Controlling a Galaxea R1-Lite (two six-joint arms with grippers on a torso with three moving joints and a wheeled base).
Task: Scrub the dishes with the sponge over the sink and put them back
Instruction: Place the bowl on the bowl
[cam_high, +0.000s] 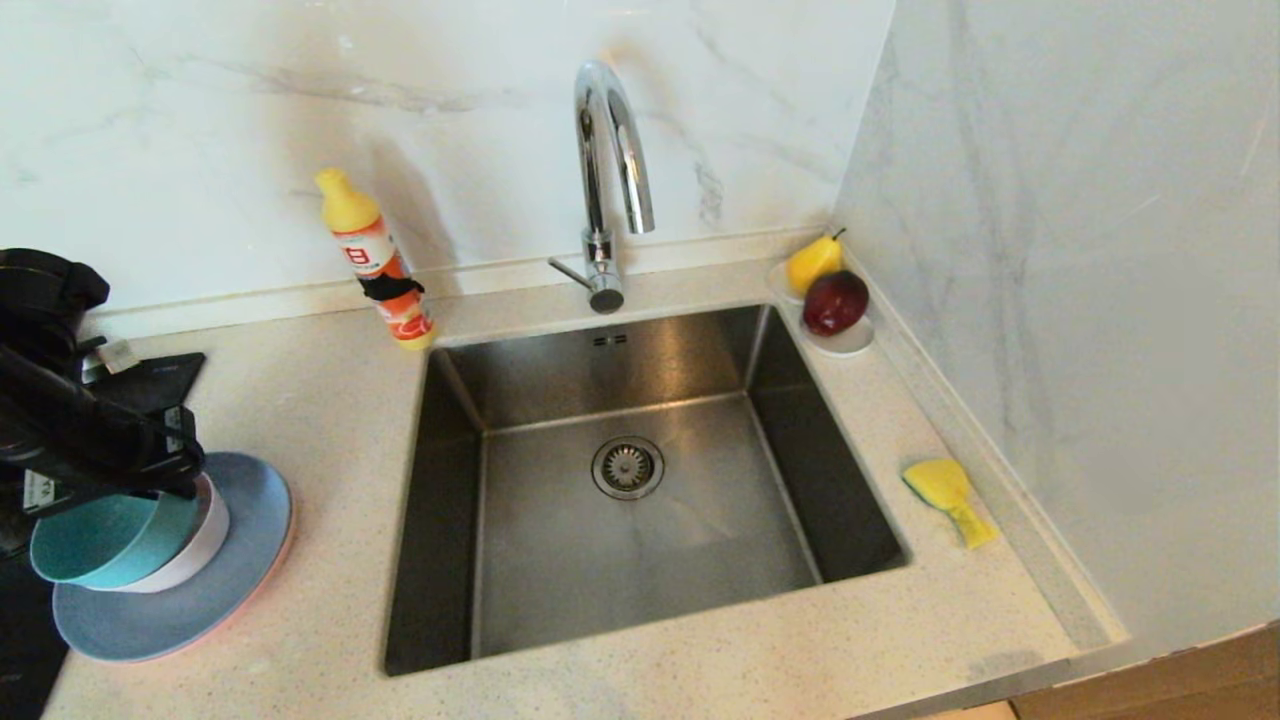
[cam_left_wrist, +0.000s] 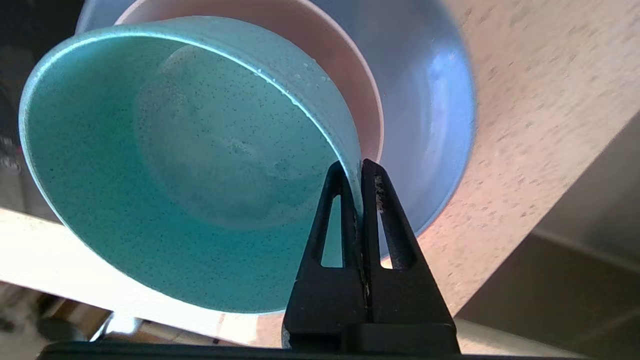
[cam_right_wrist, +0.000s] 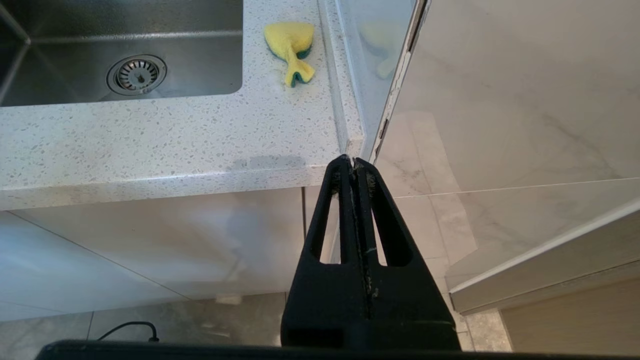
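In left claw (cam_left_wrist: 353, 167): speckled, seemingly tilted teal bowl (cam_left_wrist: 190, 170)

Bright, even light; glare streaks the tall chrome gooseneck tap (cam_high: 608, 170) (its shadow falls leftward); speckled pale countertop (cam_left_wrist: 525, 125) blurs.

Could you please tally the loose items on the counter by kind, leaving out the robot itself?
Plates: 2, grey-blue plate, pink plate
Bowls: 2, teal bowl, pale pink bowl
Fruit: 2, pear, apple
Saucer: 1
Sponge: 1
Bottle: 1
Total: 9

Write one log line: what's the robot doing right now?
left tool: shut on teal bowl rim, tilted | right tool: shut, parked | sponge: counter right of sink
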